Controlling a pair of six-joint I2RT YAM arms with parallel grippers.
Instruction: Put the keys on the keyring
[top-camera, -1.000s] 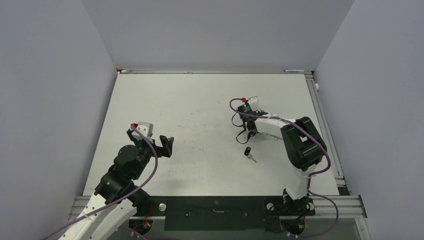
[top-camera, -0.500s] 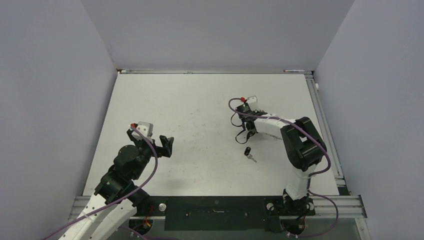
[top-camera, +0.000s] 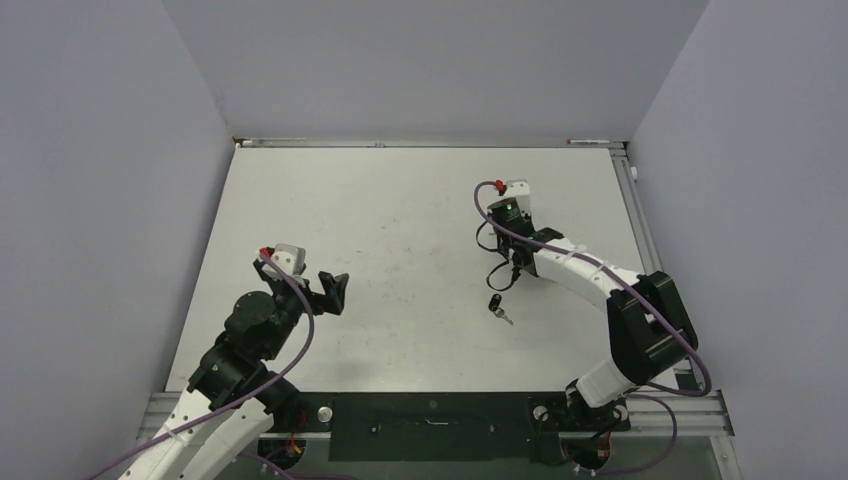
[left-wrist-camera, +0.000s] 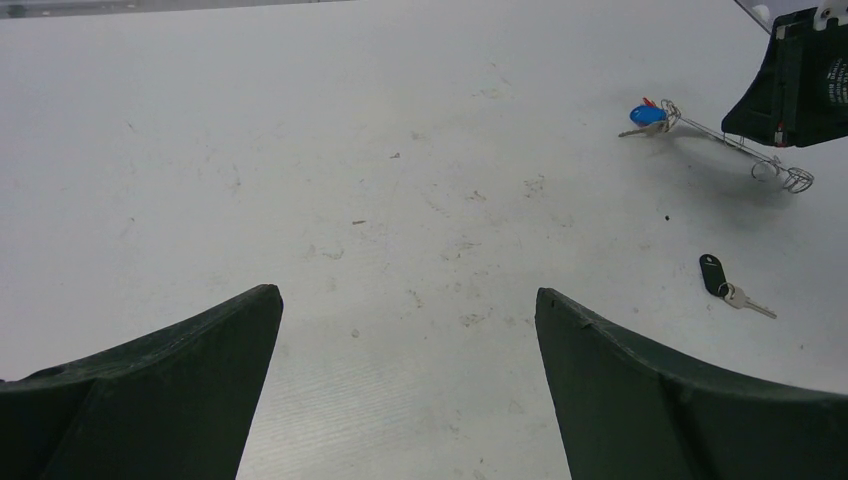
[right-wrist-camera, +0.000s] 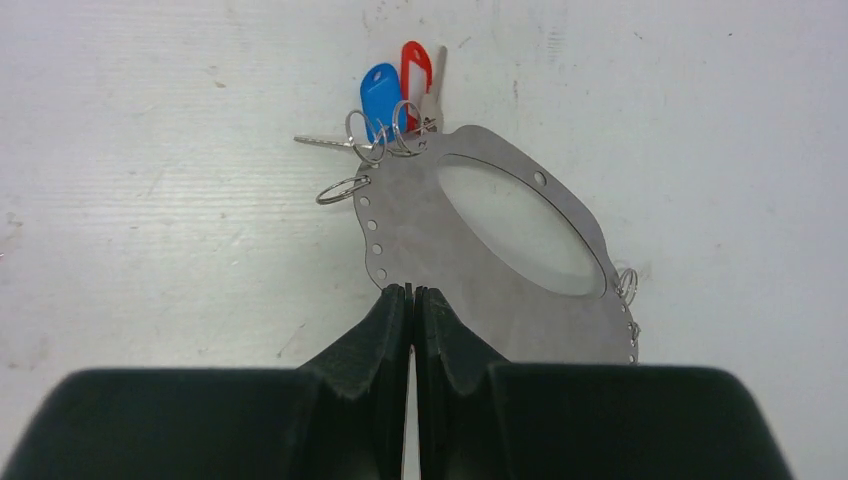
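The keyring (right-wrist-camera: 440, 260) is a flat silver metal loop with an oval opening and small holes along its rim. It is held above the table. My right gripper (right-wrist-camera: 411, 292) is shut on its near edge. A blue key (right-wrist-camera: 380, 95) and a red key (right-wrist-camera: 415, 65) hang from small split rings at its far end. The black key (top-camera: 496, 305) lies loose on the table, just nearer than the right gripper, also visible as the black key (left-wrist-camera: 713, 273) in the left wrist view. My left gripper (top-camera: 300, 278) hovers open and empty over the table's left side, far from the keys.
The white table (top-camera: 400, 230) is walled by grey panels at the back and both sides. A metal rail (top-camera: 640, 230) runs along its right edge. The right arm's purple cable (top-camera: 490, 215) loops beside its wrist.
The right gripper's jaws closed fully on the keyring's edge. The right arm's elbow swung out to the right and its wrist shifted slightly right. The left arm stayed put.
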